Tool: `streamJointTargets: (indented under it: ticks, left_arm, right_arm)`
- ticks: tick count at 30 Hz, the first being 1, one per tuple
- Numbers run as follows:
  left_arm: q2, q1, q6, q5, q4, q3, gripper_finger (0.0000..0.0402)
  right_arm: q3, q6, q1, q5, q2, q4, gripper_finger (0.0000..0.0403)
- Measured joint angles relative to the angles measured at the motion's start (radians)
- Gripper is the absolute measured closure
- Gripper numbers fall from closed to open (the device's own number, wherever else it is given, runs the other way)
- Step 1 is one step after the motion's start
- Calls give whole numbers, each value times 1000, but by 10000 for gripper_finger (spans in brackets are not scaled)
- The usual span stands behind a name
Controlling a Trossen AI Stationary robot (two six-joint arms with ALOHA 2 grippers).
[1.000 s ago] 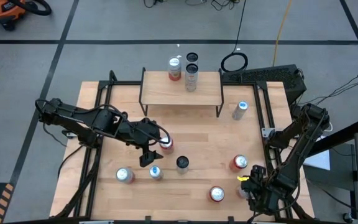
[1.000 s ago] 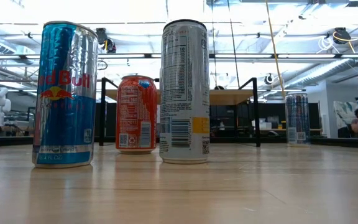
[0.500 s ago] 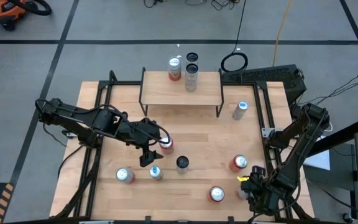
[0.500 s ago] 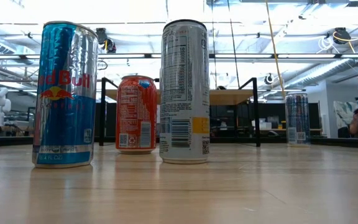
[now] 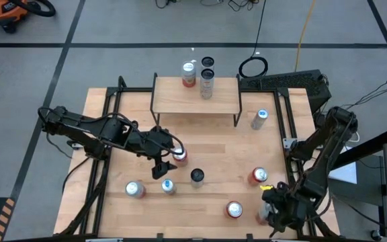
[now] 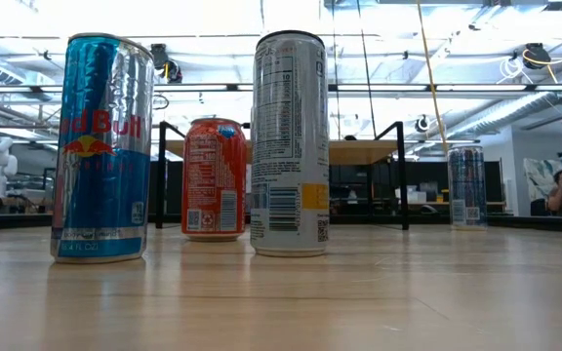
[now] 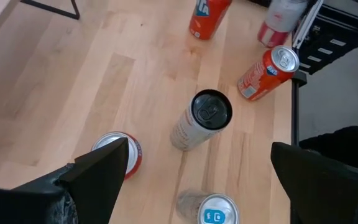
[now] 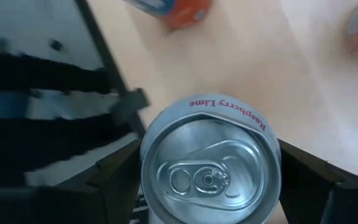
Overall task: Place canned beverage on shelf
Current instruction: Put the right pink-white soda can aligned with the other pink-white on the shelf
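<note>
My right claw (image 8: 210,180) sits at the near right corner of the desk (image 5: 213,141), and through its wrist camera I see a silver can (image 8: 210,165) squarely between its two dark fingers (image 8: 114,177), lid up, lettering "Raspberry Lime" along the rim. The fingers flank the can's sides closely, one on each side; they look pressed onto it, so I take this as a pinch on the can. From overhead that claw and can are at the desk's near right edge, just beside a red can (image 5: 234,210) standing to their left.

A little farther in, a second red can (image 5: 258,176) stands upright. Toward the middle, a tall can with a black lid (image 5: 197,176) stands alone, with a blue-topped can (image 5: 168,186) and a silver-topped red can (image 5: 134,189) off to its left.

My left claw (image 5: 161,165) hangs over the middle-left of the desk, fingers spread wide with nothing between them; its wrist view looks down on the black-lidded can ahead of it. A red-and-white can (image 5: 179,156) stands just beside this claw.

Farther back on the right stands a blue-lidded slim can (image 5: 259,119). At the far edge is the shelf (image 5: 195,99), well apart from the right claw, already carrying three cans (image 5: 197,76) near its back edge.
</note>
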Motion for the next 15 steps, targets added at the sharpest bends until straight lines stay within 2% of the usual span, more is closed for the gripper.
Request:
streamJointTargets:
  ticks: [15]
  left_arm:
    - [0,19,-6,-33,3,0,7]
  right_arm:
    - [0,153,-116,-4,-205,85,124]
